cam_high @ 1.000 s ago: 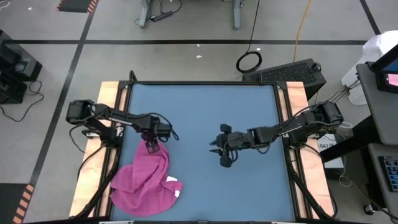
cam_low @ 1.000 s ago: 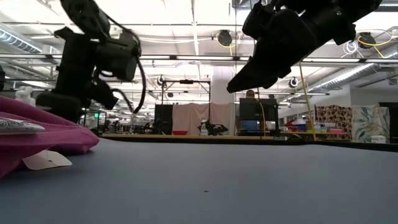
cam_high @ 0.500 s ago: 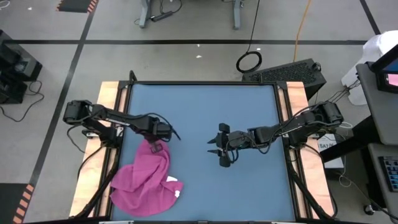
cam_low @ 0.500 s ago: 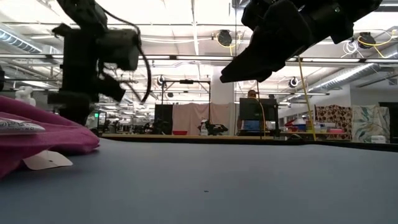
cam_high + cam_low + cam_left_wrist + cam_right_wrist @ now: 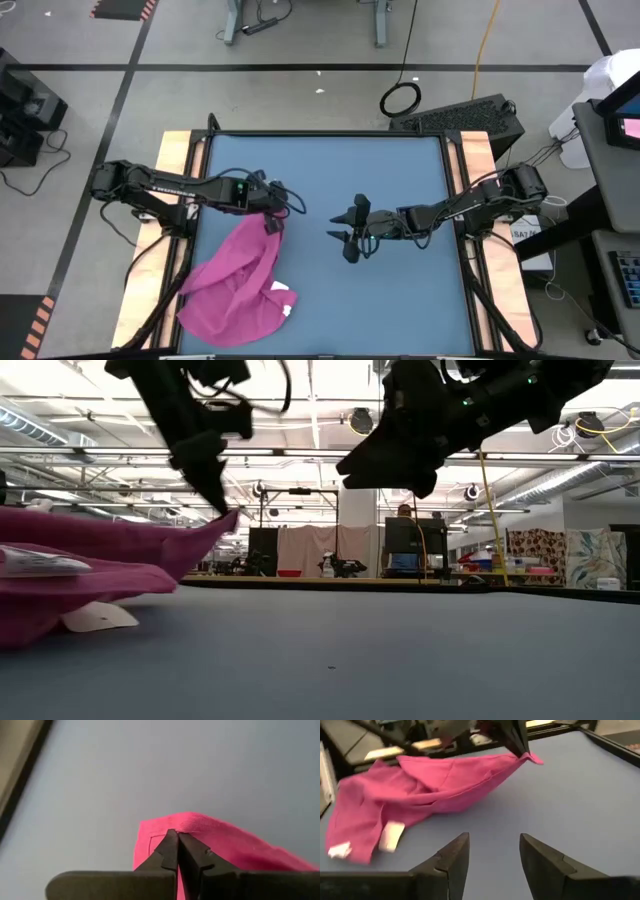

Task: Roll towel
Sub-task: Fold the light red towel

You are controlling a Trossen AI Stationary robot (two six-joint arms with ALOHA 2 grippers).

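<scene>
The left gripper [image 5: 271, 222] is over the left half of the blue table [image 5: 400, 300], its arm reaching in from the left edge. Its two dark fingers [image 5: 170, 851] are pressed together and pinch a corner of the towel [image 5: 233, 284]. In the left wrist view the fingertips meet at a fine point with the pink cloth's hemmed edge caught between them. In the low view that corner is lifted off the table and drawn up to a peak at the fingertips.

The towel itself lies in the near left part of the table, a crumpled magenta-pink heap with loose folds. From the pinched corner it runs back and down in a long taut ridge to the bulk of the cloth, which rests on the table. A small white tag [image 5: 286, 311] shows at the towel's near right edge, lying on the table surface.

The right gripper [image 5: 343, 240] is near the middle of the table, well apart from the towel, and hangs above the surface. Its fingers [image 5: 451, 860] are spread, with bare blue table showing between them, and they hold and touch nothing.
</scene>
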